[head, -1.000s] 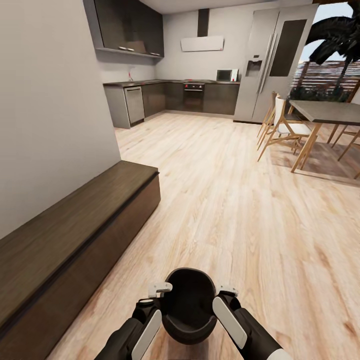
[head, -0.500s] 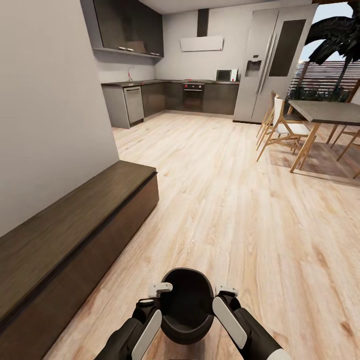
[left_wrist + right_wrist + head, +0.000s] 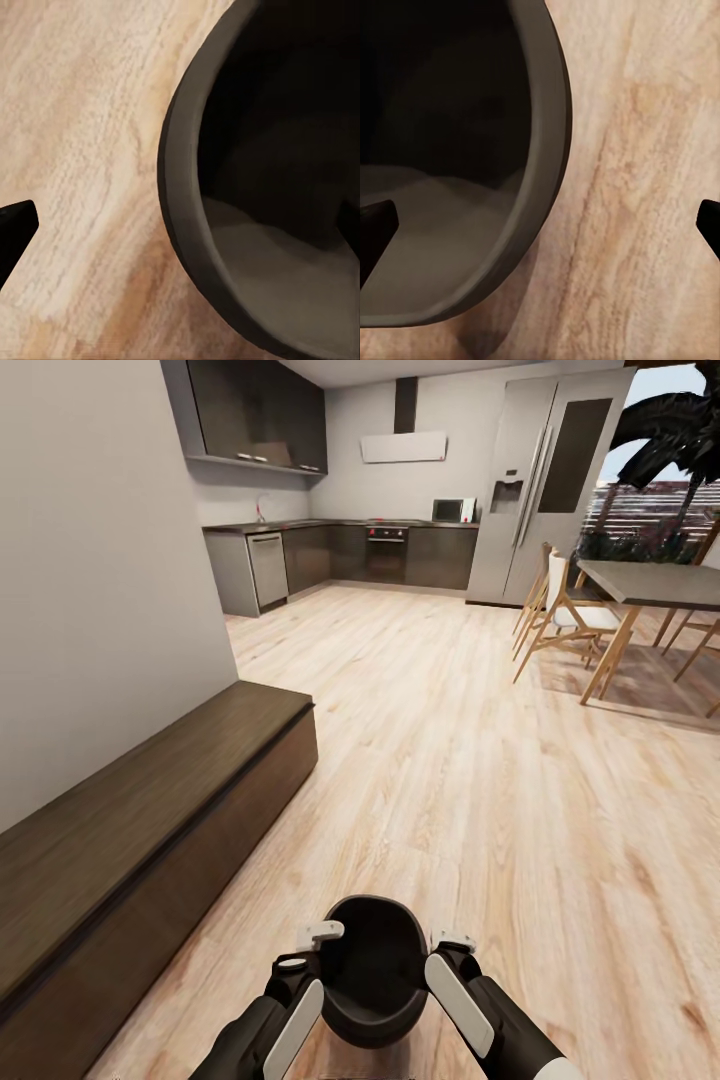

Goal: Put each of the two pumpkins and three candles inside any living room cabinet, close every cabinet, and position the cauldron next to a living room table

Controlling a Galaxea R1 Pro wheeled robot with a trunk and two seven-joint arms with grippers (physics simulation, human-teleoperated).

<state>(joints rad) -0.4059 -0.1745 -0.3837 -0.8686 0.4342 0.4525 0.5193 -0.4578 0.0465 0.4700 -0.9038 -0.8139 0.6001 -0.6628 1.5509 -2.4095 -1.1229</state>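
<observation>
The black cauldron (image 3: 375,970) sits low between my two arms, mouth up, over the wooden floor. My left gripper (image 3: 308,950) stands open at its left rim. In the left wrist view the grey rim (image 3: 176,225) runs between the wide-apart dark fingertips (image 3: 15,225). My right gripper (image 3: 452,942) is open at the right rim, and the rim (image 3: 551,187) again passes between the spread fingertips (image 3: 375,221). The long dark brown cabinet (image 3: 150,810) runs along the left wall, its fronts shut. The table (image 3: 650,582) stands far right. Pumpkins and candles are out of view.
Wooden chairs (image 3: 570,615) stand beside the table. A steel fridge (image 3: 545,480) and grey kitchen units (image 3: 400,555) line the far wall. Light wood floor (image 3: 450,760) stretches from the cabinet to the kitchen. A white wall (image 3: 90,580) rises behind the cabinet.
The whole picture shifted slightly, so the camera moved a little. The cauldron and both grippers keep the same places relative to each other.
</observation>
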